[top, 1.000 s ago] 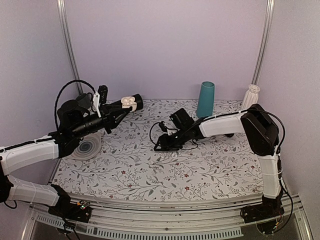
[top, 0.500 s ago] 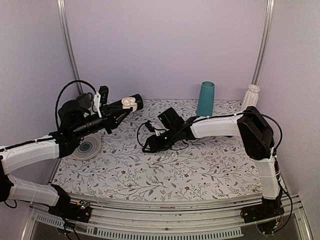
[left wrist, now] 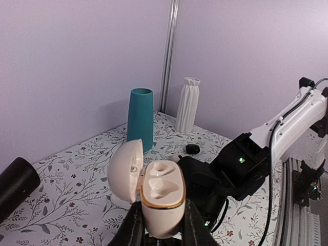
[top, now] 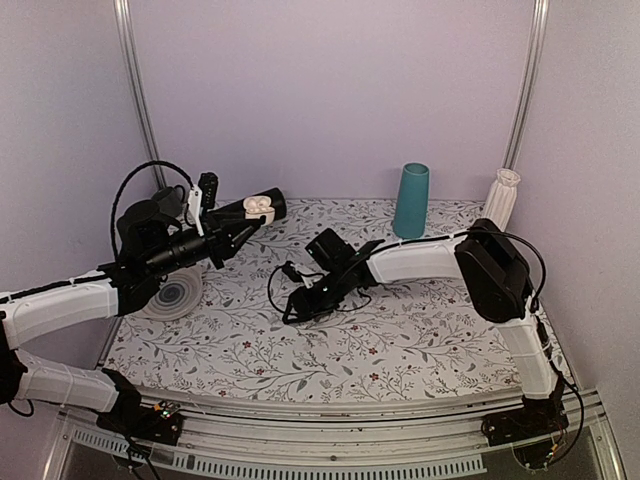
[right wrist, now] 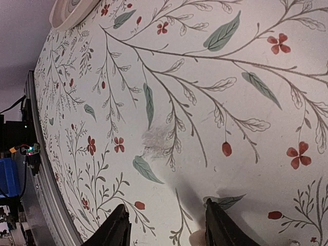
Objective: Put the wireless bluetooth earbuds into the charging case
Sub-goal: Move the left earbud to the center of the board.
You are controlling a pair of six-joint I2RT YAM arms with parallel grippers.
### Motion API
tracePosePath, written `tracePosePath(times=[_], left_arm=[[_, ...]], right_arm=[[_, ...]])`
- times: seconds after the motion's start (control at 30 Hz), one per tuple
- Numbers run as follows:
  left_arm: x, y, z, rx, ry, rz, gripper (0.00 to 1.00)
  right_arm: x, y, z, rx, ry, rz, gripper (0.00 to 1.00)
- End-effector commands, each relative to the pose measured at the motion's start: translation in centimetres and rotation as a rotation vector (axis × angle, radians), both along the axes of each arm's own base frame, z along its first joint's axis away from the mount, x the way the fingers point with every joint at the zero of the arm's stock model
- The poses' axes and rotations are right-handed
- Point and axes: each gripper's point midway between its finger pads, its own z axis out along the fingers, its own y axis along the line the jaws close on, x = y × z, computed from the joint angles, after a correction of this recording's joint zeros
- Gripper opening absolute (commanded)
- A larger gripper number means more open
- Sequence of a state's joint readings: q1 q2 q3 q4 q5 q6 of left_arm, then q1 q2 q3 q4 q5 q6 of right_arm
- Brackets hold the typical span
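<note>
The glossy white charging case (left wrist: pixel 156 189), lid open over two hollow gold-rimmed wells, is sitting clamped between the fingers of the left gripper (left wrist: pixel 163 228) above the far-left corner, while the right gripper (right wrist: pixel 163 230) is hovering low mid-table, well apart, fingers spread.

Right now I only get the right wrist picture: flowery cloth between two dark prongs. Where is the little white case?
Observer: The left gripper holds the charging case up in the air, lid open.
Operator: Anything inside it?
Observer: The left wrist view shows two wells, and I see no earbud in either.
Operator: So where is the arm whose camera I am looking through?
Observer: The right gripper hangs low over the middle of the table, apart from the case.
</note>
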State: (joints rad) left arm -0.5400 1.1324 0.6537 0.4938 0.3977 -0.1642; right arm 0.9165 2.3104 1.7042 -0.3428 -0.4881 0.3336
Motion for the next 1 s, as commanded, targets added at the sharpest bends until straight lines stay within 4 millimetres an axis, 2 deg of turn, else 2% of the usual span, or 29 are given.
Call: tracePosePath(times=[0.0, 0.17, 0.4, 0.53, 0.63, 0.7, 0.8, 0.97], left_arm=[[0.4, 0.3, 1.1, -0.006, -0.032, 0.017, 0.0], [0.4, 0.3, 1.2, -0.004, -0.034, 0.016, 0.0], [0.5, 0.3, 1.0, 0.001, -0.025, 0.015, 0.0], [0.6, 0.3, 0.8, 0.004, -0.021, 0.016, 0.0], [0.7, 0.2, 0.8, 0.005, -0.018, 0.015, 0.0], [0.8, 0.1, 0.7, 0.007, -0.017, 0.014, 0.0], [0.9, 0.1, 0.6, 0.007, -0.017, 0.014, 0.0], [0.7, 0.1, 0.9, 0.005, -0.021, 0.01, 0.0]], right_arm=[[-1.4, -0.7, -0.1, -0.039, 0.005, 0.057, 0.5], [-2.8, -2.5, 0.1, -0.058, 0.018, 0.072, 0.5], [-4.3, -6.8, 0.6, -0.085, 0.005, 0.032, 0.51], [-3.4, -9.3, 1.7, -0.073, -0.014, -0.054, 0.51], [-2.9, -9.5, 3.6, -0.045, -0.056, -0.083, 0.51], [-3.0, -9.2, 4.1, -0.024, -0.064, -0.084, 0.51], [-3.2, -8.5, 3.8, -0.005, -0.059, -0.074, 0.51], [-3.3, -7.5, 2.0, -0.023, -0.025, -0.054, 0.51]])
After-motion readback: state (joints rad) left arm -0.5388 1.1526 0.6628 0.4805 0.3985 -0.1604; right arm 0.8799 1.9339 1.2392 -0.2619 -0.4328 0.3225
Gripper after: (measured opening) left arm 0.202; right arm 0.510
